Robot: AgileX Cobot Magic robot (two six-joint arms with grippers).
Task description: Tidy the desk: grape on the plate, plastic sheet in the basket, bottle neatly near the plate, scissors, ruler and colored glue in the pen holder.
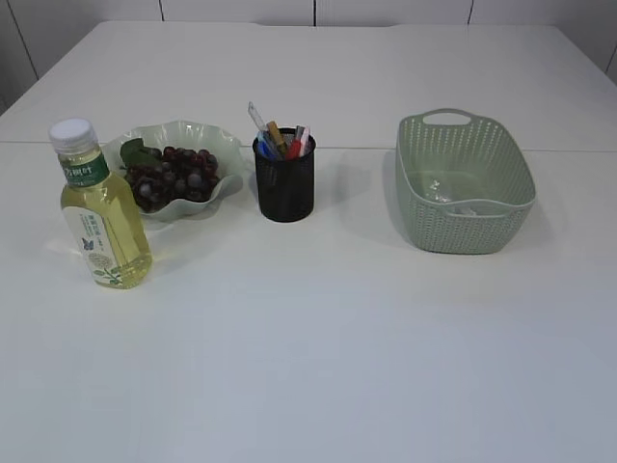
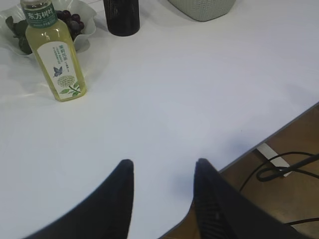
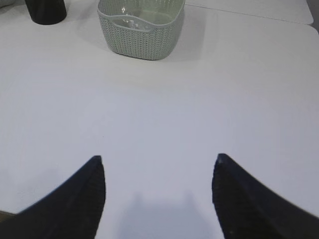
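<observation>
Dark grapes (image 1: pixel 174 177) lie on the pale wavy plate (image 1: pixel 228 148). A bottle of yellow drink (image 1: pixel 99 212) stands upright just left and in front of the plate; it also shows in the left wrist view (image 2: pixel 55 55). The black mesh pen holder (image 1: pixel 285 181) holds several items, among them a ruler and colored sticks (image 1: pixel 280 137). The green basket (image 1: pixel 465 183) holds a clear plastic sheet (image 1: pixel 451 197). My left gripper (image 2: pixel 163 167) is open and empty near the table's front edge. My right gripper (image 3: pixel 158 162) is open and empty, in front of the basket (image 3: pixel 142 35).
The white table (image 1: pixel 318 338) has a seam across it behind the objects. In the left wrist view the table's edge (image 2: pixel 279 130) runs along the right, with black cables (image 2: pixel 284 169) on the floor below.
</observation>
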